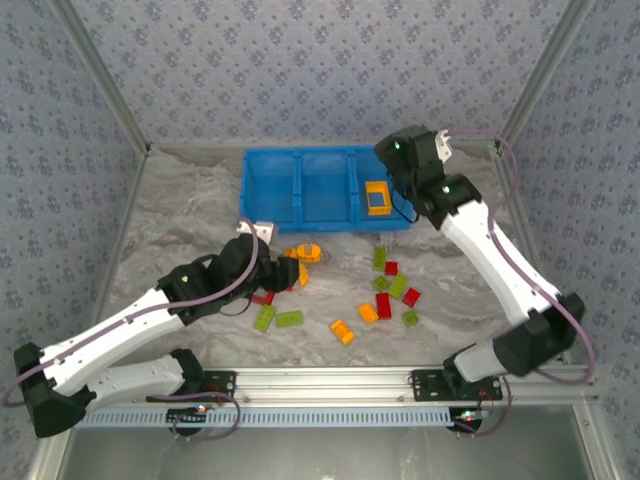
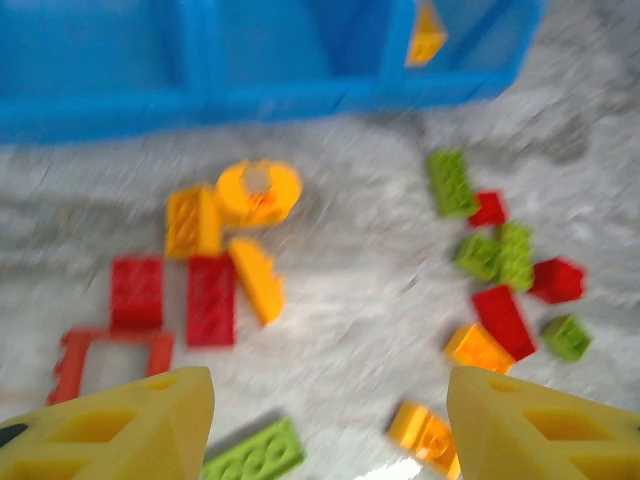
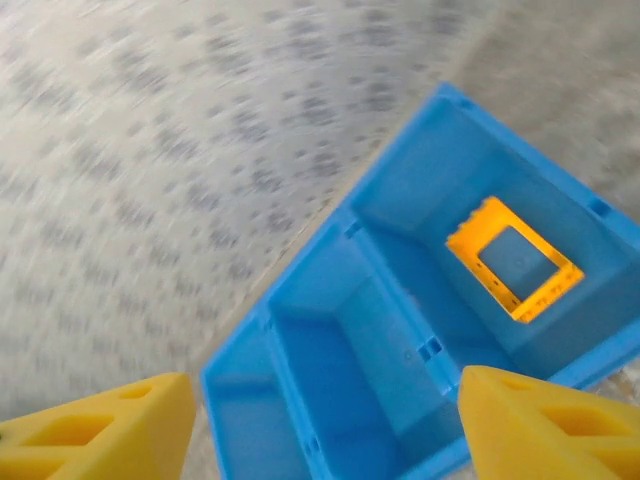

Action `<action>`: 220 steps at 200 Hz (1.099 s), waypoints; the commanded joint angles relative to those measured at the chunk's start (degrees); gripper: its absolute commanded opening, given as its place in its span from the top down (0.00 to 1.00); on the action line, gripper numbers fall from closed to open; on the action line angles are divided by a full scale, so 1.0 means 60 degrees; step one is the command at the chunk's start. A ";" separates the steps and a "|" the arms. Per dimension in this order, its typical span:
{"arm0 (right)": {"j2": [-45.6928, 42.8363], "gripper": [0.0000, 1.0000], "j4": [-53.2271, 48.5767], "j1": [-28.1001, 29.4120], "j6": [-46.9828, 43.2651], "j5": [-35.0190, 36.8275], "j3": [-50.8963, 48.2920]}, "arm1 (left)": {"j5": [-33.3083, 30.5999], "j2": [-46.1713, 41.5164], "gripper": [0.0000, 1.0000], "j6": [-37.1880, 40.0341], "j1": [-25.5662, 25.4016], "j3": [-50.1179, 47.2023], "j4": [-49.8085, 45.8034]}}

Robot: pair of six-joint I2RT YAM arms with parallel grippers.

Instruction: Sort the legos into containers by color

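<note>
My left claw (image 2: 330, 425) hangs high over the table, its yellow fingers (image 2: 130, 425) spread wide with nothing between them. Closest to it lies a lime green flat plastic brick (image 2: 255, 455), and just left of that a red hollow rectangular plastic frame (image 2: 110, 358). Beyond the frame two red flat plastic bricks (image 2: 210, 300) sit side by side. An orange-yellow sloped plastic brick (image 2: 258, 280) leans against the right one. Past them are an orange-yellow flat plastic brick (image 2: 193, 222) and an orange-yellow round plastic piece (image 2: 258, 192), close together. Off to the right I see a loose cluster of green, red and orange-yellow plastic bricks (image 2: 505, 320), some touching. All of these lie on the grey marbled table top (image 2: 350, 290), short of the long bright blue plastic bin (image 2: 100, 110).

My right claw (image 3: 320, 430) is high above that bin, its fingers also wide apart and holding nothing. Below it I see the bin's three open compartments in a row. An orange-yellow hollow rectangular plastic frame (image 3: 513, 258) lies flat on the floor of the right-hand one. From the top camera, the right arm (image 1: 480, 240) reaches over the bin's far right corner, and the left arm (image 1: 150, 310) stretches toward the bricks near the table's middle.
</note>
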 commanded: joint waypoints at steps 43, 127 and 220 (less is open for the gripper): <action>-0.2599 0.24 0.1450 0.4333 -0.7780 -0.3203 -0.4045 | 0.0031 -0.0425 0.37 -0.2191 -0.0707 -0.2292 -0.2339; -0.2802 0.21 0.2783 0.6865 -0.6775 -0.1784 -0.6102 | -0.0098 0.1801 0.32 -0.1222 -0.0742 -0.3163 -0.0828; -0.3182 0.21 0.2362 0.6744 -0.6420 -0.1514 -0.6027 | 0.0481 0.3018 0.51 -0.0502 -0.0155 -0.3545 0.0932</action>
